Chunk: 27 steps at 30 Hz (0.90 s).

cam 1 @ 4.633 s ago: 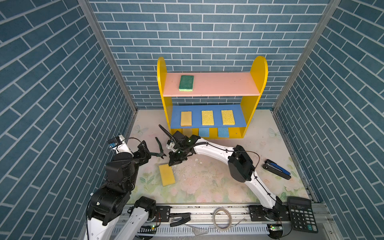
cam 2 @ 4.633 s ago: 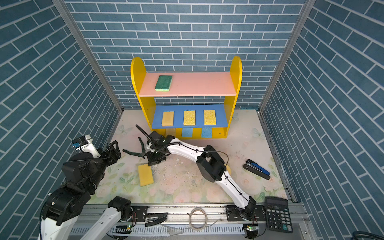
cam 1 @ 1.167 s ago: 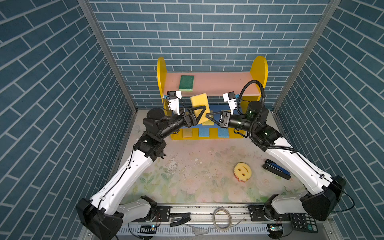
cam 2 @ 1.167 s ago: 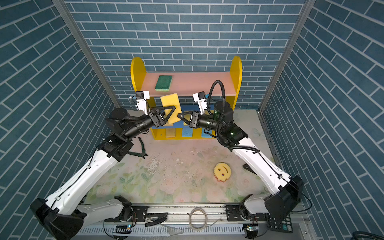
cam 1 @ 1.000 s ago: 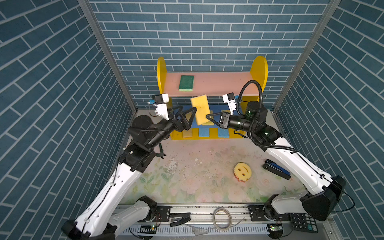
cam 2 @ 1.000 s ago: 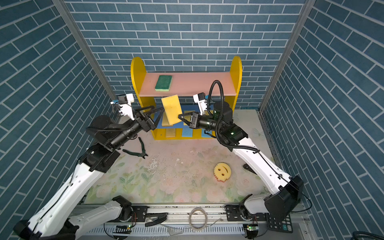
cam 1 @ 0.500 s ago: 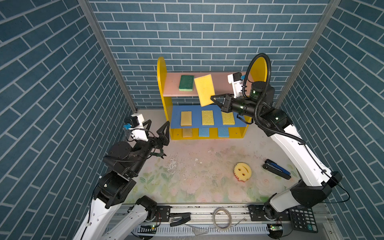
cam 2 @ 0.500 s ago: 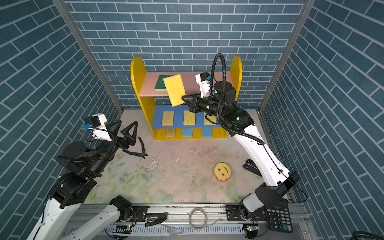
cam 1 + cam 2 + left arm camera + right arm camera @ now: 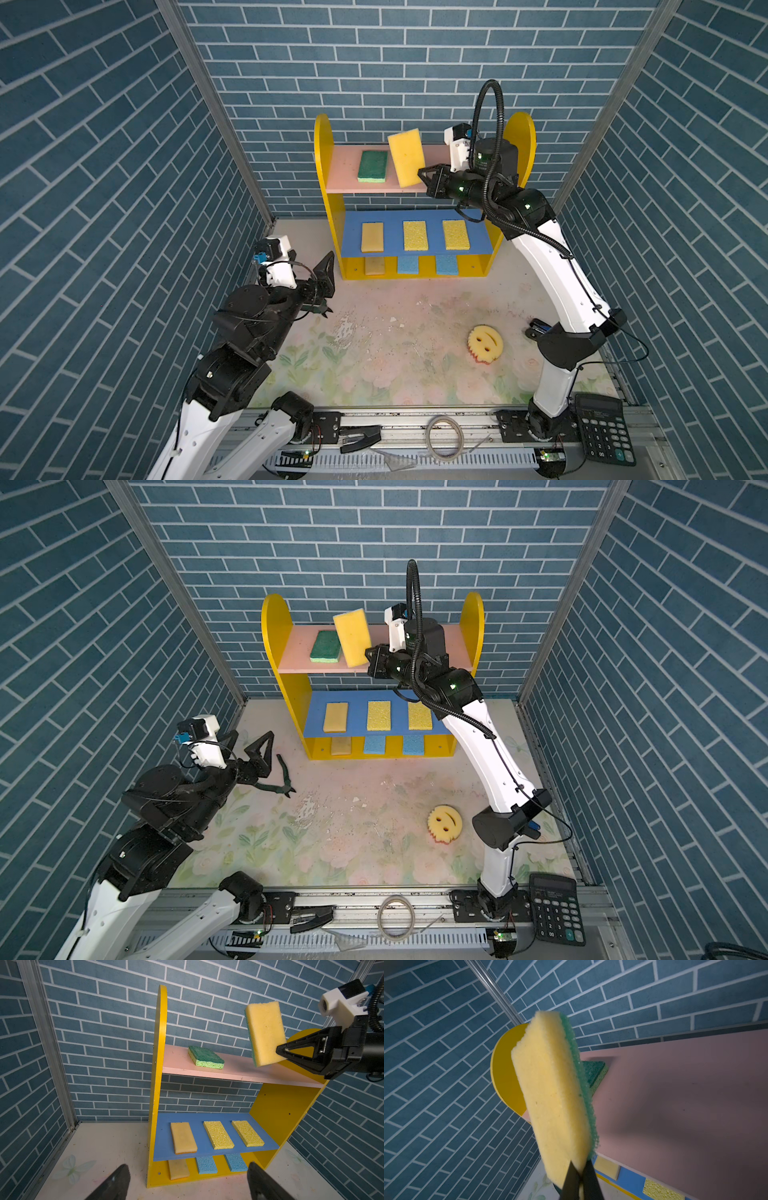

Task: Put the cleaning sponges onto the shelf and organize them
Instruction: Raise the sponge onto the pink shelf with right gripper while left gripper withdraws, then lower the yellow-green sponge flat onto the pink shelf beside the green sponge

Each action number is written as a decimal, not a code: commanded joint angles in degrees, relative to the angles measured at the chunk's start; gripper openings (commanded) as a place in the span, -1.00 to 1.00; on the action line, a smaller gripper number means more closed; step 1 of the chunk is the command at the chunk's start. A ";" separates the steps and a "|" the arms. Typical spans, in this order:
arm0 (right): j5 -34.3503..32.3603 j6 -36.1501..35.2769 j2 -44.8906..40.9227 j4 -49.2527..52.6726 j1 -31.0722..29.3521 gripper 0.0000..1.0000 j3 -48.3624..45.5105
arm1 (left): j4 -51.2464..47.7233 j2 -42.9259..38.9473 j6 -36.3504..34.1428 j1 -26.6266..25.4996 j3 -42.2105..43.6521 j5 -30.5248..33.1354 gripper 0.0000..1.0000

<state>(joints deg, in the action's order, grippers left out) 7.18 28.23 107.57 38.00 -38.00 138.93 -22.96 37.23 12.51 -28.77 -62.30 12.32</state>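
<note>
Near the worktop's (image 9: pixel 395 345) left edge the left gripper (image 9: pixel 249 739) is held with jaws wide apart. On the shelf (image 9: pixel 324 166) at the rear edge, a green-topped sponge (image 9: pixel 372 166) is laid at the left of the pink top board (image 9: pixel 345 178). Just beside it a yellow sponge (image 9: pixel 406 157) is held tilted above that board, one corner clamped by the right gripper (image 9: pixel 420 174). Three sponges (image 9: pixel 415 235) are ranged along the blue middle board (image 9: pixel 394 237), three others (image 9: pixel 407 264) along the base (image 9: pixel 471 266). The smiley sponge (image 9: pixel 485 344) is found right of the worktop's middle.

yellow sponge (image 9: pixel 406 158): tilted, above shelf (image 9: pixel 323 166) pink board (image 9: pixel 345 172) | smiley sponge (image 9: pixel 485 343): off shelf | seven shelved
</note>
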 commanded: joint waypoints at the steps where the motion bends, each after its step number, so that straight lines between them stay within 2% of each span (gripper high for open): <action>1: -4.10 0.61 1.35 3.22 0.64 -1.00 4.56 | -0.73 -0.38 -1.07 0.16 0.08 0.52 0.79; 8: -4.51 5.28 2.45 4.47 2.51 -1.00 4.77 | -1.21 -0.32 -0.87 0.25 0.12 0.08 0.79; 18: 3.24 10.83 6.01 2.78 3.79 -1.00 6.40 | -0.32 -0.36 0.67 0.22 0.67 -0.07 0.79; 27: 3.30 13.20 6.96 1.63 3.98 -1.00 5.16 | -0.51 -0.37 1.20 0.23 0.54 -0.23 0.79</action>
<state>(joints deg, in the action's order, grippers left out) 9.87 39.22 114.17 40.51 -34.11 142.74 -23.35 37.23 13.32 -28.77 -62.06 12.38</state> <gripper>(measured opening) 0.052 0.895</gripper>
